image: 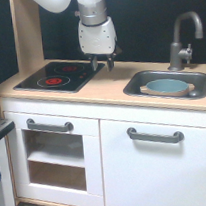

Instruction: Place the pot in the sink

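The pot sits inside the sink — well off toward the exterior view's right of the pincer and lower than it. It is the only thing seen in the basin, and it fills much of the floor. It stands upright with its open mouth facing up, blue-grey inside, the tan band running round its rim. Being round, short and wide, it has no clear long axis; a tan bit sticks out at each end of the rim, along the length of the sink.

The pincer hangs above the counter, just at the right-hand edge of the hob — its two dark fingers apart, with nothing between them. The tap stands behind the sink, far to the pincer's right in this view.
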